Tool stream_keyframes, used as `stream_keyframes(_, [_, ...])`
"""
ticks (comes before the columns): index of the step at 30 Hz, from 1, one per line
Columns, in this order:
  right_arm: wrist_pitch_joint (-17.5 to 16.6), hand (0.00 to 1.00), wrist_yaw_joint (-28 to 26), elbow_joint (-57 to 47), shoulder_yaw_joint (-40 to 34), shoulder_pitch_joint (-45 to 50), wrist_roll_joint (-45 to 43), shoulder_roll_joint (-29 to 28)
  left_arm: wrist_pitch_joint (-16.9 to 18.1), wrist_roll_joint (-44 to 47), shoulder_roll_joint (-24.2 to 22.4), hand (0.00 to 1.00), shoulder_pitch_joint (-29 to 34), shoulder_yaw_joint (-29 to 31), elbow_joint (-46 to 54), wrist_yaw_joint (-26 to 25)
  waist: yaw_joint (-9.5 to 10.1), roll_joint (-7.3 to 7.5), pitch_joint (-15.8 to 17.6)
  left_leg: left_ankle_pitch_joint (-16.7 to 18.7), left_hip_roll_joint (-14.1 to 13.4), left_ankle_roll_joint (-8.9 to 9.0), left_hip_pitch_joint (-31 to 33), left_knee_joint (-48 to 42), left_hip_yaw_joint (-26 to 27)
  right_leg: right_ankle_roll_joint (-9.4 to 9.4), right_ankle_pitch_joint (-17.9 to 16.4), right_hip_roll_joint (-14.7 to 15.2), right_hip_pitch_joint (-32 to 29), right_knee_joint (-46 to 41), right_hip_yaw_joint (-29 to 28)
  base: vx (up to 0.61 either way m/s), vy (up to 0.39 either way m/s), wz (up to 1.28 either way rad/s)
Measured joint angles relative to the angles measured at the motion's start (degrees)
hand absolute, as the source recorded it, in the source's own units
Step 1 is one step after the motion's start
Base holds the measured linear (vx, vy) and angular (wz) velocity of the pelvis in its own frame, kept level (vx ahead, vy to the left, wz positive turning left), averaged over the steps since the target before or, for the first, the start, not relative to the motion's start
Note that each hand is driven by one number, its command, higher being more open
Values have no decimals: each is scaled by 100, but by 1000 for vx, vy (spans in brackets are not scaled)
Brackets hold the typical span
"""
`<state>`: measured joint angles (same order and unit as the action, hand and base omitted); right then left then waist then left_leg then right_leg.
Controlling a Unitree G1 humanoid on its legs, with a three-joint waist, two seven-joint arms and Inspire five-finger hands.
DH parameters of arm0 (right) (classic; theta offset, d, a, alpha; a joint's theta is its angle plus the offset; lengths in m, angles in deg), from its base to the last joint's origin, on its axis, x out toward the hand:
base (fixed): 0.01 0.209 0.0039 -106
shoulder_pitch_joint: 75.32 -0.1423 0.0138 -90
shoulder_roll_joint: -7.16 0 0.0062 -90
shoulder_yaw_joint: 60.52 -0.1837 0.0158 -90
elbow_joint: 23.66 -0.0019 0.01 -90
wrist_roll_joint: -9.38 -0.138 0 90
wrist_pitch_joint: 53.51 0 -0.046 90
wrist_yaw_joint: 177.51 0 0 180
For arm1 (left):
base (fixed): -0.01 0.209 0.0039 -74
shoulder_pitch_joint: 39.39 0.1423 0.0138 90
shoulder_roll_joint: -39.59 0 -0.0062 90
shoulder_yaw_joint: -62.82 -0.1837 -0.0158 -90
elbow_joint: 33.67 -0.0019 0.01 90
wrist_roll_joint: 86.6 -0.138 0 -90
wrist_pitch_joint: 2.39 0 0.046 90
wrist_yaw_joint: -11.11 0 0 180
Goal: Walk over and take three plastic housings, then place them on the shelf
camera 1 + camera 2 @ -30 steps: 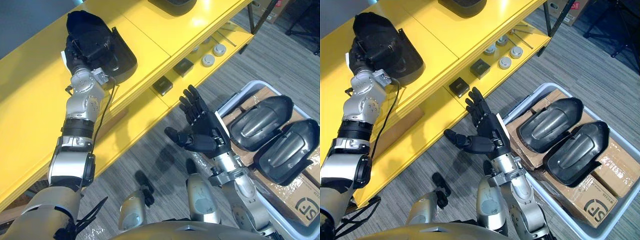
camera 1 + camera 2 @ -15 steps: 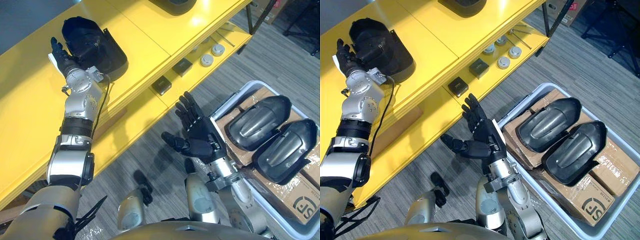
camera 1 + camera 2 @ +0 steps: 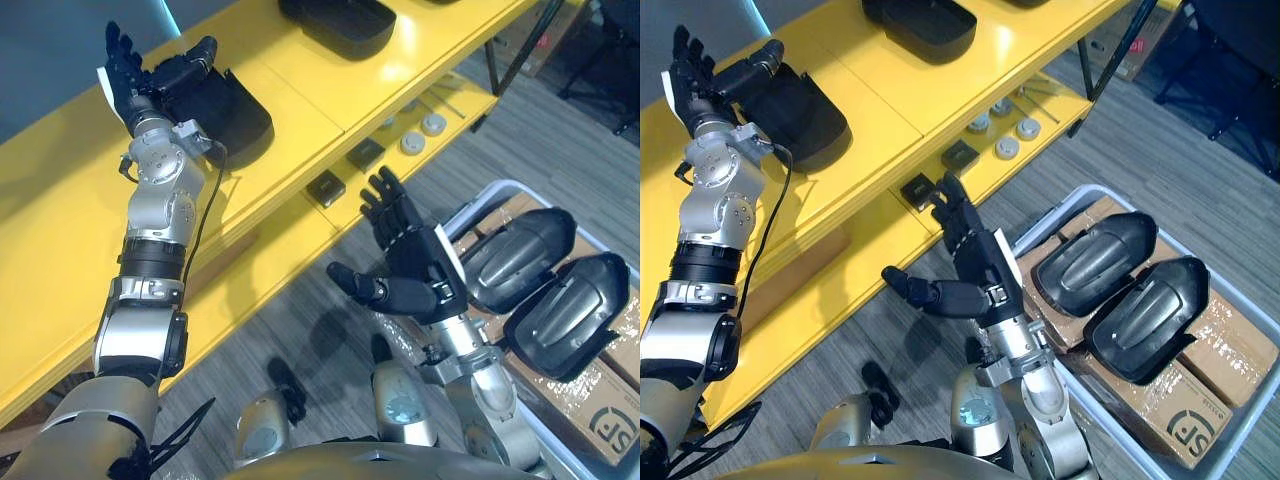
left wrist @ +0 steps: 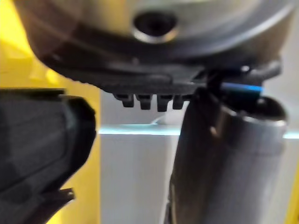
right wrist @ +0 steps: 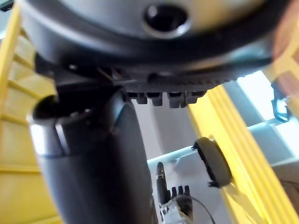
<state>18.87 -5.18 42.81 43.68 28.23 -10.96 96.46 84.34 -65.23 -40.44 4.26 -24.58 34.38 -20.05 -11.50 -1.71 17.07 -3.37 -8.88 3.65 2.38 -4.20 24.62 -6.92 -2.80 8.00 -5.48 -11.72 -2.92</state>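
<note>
A black plastic housing (image 3: 228, 112) lies on the yellow shelf's top board (image 3: 300, 85). My left hand (image 3: 135, 78) is open just left of it, fingers straight and thumb stretched over its edge; the housing's dark end (image 4: 39, 149) shows past that thumb in the left wrist view. A second housing (image 3: 338, 20) lies further along the same board. Two more housings (image 3: 520, 252) (image 3: 572, 312) rest on cardboard boxes in a grey bin (image 3: 1200, 462) on the floor at the right. My right hand (image 3: 412, 268) hovers open and empty above the floor, left of the bin.
The shelf's lower board (image 3: 410, 120) carries small black square parts (image 3: 326, 187) and round silver discs (image 3: 411, 143). Grey carpet lies between shelf and bin. A dark stand leg (image 3: 510, 50) rises at the shelf's far right end.
My left hand came off the top of the housing, moved to its left side and rose with fingers spread; the housing stays on the shelf. The right hand rose a little.
</note>
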Motion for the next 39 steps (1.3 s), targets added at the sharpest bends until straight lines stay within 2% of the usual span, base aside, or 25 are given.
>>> stream_keyframes(1, [-38, 100, 96, 1, -85, -108, 98, 44, -93, -315, 90, 100, 65, 0, -14, 1, -6, -7, -132, -90, 34, 14, -111, 186, -52, 0, 0, -7, 90, 56, 70, 52, -17, 22])
stream_keyframes(5, [-73, 100, 317, 14, -387, -347, 189, 119, -93, -598, 496, 100, 217, 1, -113, 80, 26, -32, -460, -322, 136, 22, -325, 615, -210, 11, -8, -17, 285, 189, 262, 23, -1, 24])
stream_keyframes(8, [-70, 100, 449, 124, -516, -507, 195, 221, 111, -605, 641, 100, 380, 51, -52, 182, 98, -36, -625, -470, 199, 10, -514, 887, -305, 9, -10, -6, 447, 236, 361, 14, 13, 19])
stream_keyframes(10, [-53, 100, 555, 309, -594, -618, 211, 233, 348, -565, 579, 100, 1049, 80, 733, 260, 146, -35, -726, -477, 234, 2, -592, 899, -428, 1, -18, 33, 598, 293, 443, 3, 15, 15])
stream_keyframes(11, [-50, 100, 598, 347, -618, -616, 252, 231, 415, -564, 514, 100, 1293, 97, 1042, 298, 167, -38, -757, -478, 241, 2, -596, 899, -452, -3, -22, 40, 613, 295, 459, 3, 3, 19])
stream_keyframes(12, [-19, 100, 696, 435, -713, -621, 436, 228, 577, -535, 309, 100, 1818, 134, 1700, 396, 208, -41, -812, -479, 248, 0, -594, 900, -501, -5, -28, 51, 651, 308, 515, -5, -5, 24])
stream_keyframes(13, [39, 100, 748, 560, -848, -660, 588, 228, 743, -480, 6, 100, 2400, 184, 2353, 552, 235, -43, -846, -492, 259, -7, -593, 900, -592, -6, -32, 61, 712, 330, 596, -5, -6, 28])
stream_keyframes(17, [241, 100, 940, 1144, -1281, -807, 961, 229, 977, -378, -1004, 100, 3875, 169, 3639, 1058, 401, -53, -918, -525, 257, 42, -578, 920, -867, 25, -50, 52, 876, 473, 858, -34, -11, 32])
stream_keyframes(20, [503, 100, 1071, 1623, -1563, -936, 1111, 252, 991, -365, -1273, 100, 4635, 165, 3991, 1374, 575, -106, -974, -579, 230, 65, -460, 925, -1117, 28, -76, 12, 911, 520, 1059, -64, -31, 35])
stream_keyframes(22, [640, 100, 1114, 1798, -1632, -1012, 1120, 254, 1080, -343, -1313, 100, 4918, 161, 4068, 1615, 683, -120, -983, -603, 220, 85, -453, 924, -1186, 48, -53, -7, 956, 559, 1118, -22, -18, 23])
stream_keyframes(25, [718, 100, 1188, 2048, -1666, -1200, 1335, 254, 1211, -264, -1408, 100, 5078, 160, 4081, 1998, 764, -122, -986, -670, 225, 93, -350, 912, -1308, 59, 21, -16, 977, 660, 1238, -13, -5, 17])
stream_keyframes(32, [732, 100, 1338, 3014, -1698, -1984, 1561, 292, 1233, -124, -1439, 100, 5147, 21, 4132, 2546, 861, -97, -945, -754, 243, 59, -152, 901, -1462, 68, 125, -25, 927, 771, 1387, 0, 3, 12])
stream_keyframes(39, [745, 100, 1592, 3720, -1695, -3509, 1558, 864, 1323, 107, -1434, 100, 4925, 15, 4113, 2621, 1009, -190, -233, -925, 231, 75, 173, 898, -1681, 111, 92, -29, 564, 449, 1529, -59, -3, 13])
